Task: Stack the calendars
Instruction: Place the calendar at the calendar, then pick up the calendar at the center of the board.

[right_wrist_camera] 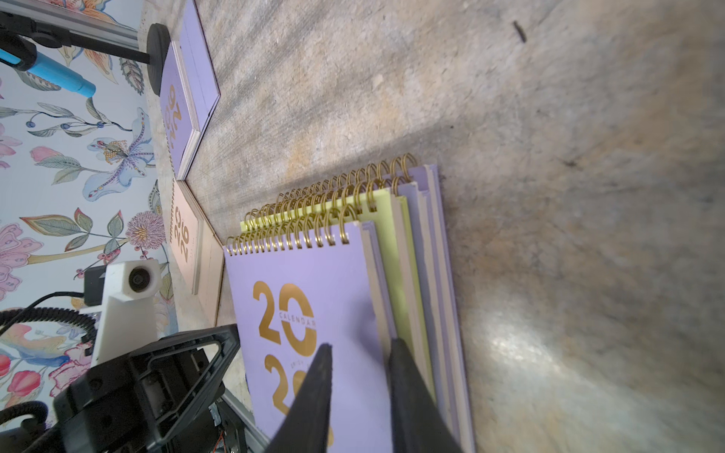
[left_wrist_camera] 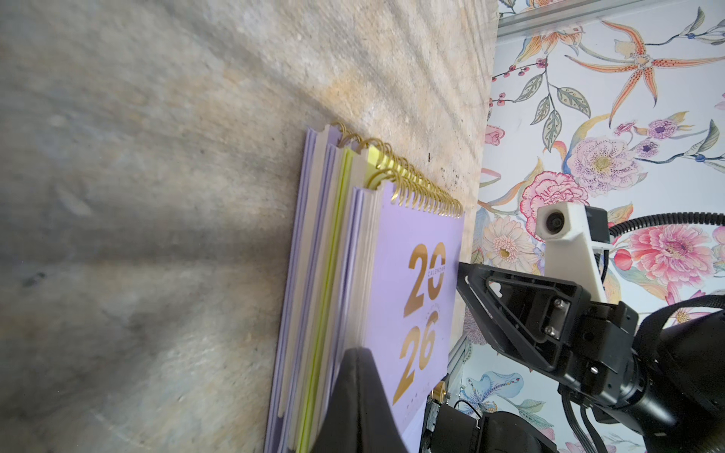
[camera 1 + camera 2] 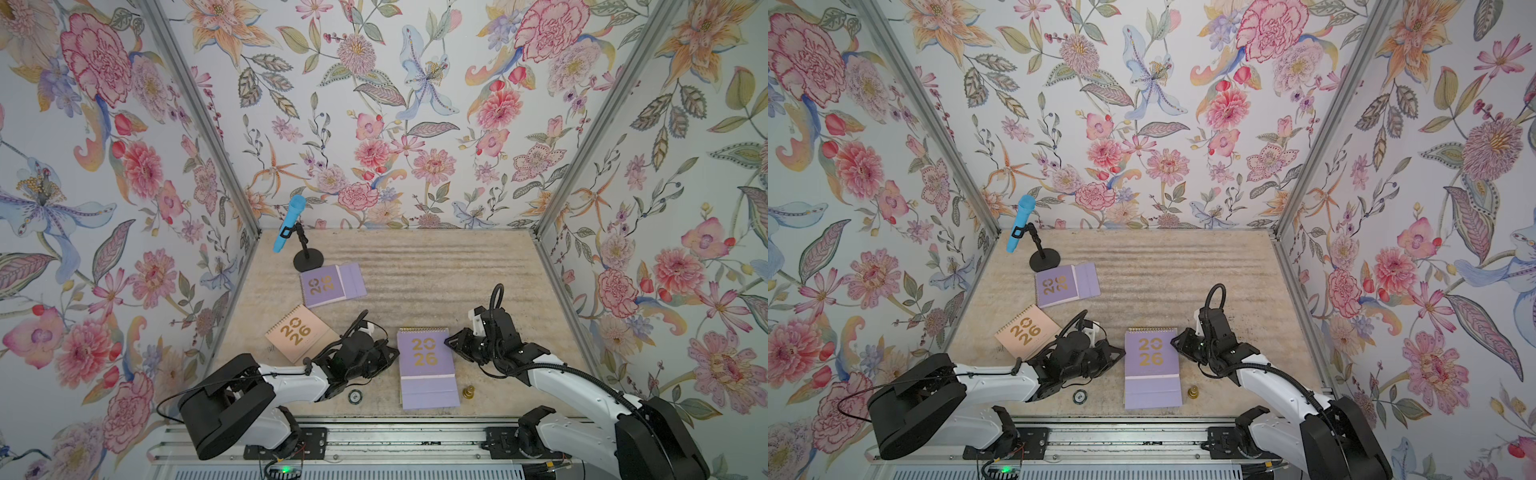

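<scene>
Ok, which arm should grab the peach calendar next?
Left. The peach calendar lies close beside the left gripper, on its side of the stack; the right gripper sits across the stack, farther away.

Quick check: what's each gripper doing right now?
Left gripper: closed, holding nothing, tip at the stack's side.
Right gripper: jaws slightly apart astride the top calendar's edge; grip cannot be told.

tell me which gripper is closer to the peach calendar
Left. The left gripper is just beside the peach calendar, between it and the stack; the right gripper is across the stack.
</scene>
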`<act>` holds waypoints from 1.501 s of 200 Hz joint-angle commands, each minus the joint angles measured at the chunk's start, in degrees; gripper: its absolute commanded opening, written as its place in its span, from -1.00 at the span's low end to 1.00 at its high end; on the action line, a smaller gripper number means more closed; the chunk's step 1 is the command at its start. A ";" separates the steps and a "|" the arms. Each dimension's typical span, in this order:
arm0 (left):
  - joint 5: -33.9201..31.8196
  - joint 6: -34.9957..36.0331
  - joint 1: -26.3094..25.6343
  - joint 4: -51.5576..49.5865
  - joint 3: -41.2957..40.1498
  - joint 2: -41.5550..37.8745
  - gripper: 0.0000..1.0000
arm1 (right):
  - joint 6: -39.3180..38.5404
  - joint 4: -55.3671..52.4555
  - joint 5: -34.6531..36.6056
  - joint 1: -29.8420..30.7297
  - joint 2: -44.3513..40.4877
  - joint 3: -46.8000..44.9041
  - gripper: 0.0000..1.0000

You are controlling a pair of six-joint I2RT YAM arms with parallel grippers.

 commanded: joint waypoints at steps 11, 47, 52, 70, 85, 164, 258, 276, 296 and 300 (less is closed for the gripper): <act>1.09 1.05 1.13 2.03 1.28 1.13 -0.95 | -0.35 0.35 -1.59 -0.22 0.62 0.56 -0.55; 1.70 1.14 1.31 2.72 1.63 2.36 -0.95 | -0.36 0.32 -1.48 -0.30 0.35 0.30 -0.53; 1.67 1.14 1.31 2.76 1.71 2.38 -0.95 | -0.35 0.32 -1.55 -0.35 0.36 0.30 -0.53; 1.58 1.22 1.38 2.58 2.06 2.38 -0.95 | -0.38 0.32 -1.70 -0.44 0.04 0.13 -0.52; 1.58 1.40 1.40 2.19 2.47 2.55 -0.95 | -0.31 0.32 -1.83 -0.66 -0.27 -0.18 -0.50; 1.93 1.86 1.74 1.35 3.66 3.28 -0.96 | -0.81 -0.76 -2.62 -2.31 -2.95 -1.10 -0.36; 0.66 16.20 17.69 -31.56 7.78 -16.26 -0.96 | -1.46 -8.29 2.53 0.44 -3.04 9.29 -0.08; -1.12 22.19 24.52 -42.69 9.59 -20.97 -0.99 | -1.58 -8.27 2.73 2.54 1.63 13.76 -0.02; -3.13 29.67 32.38 -52.93 11.73 -23.23 -1.00 | -2.53 -8.22 2.30 5.58 8.87 19.91 0.01; -3.44 31.09 34.19 -54.48 12.18 -23.32 -1.00 | -2.73 -8.16 2.11 6.13 10.51 21.23 0.02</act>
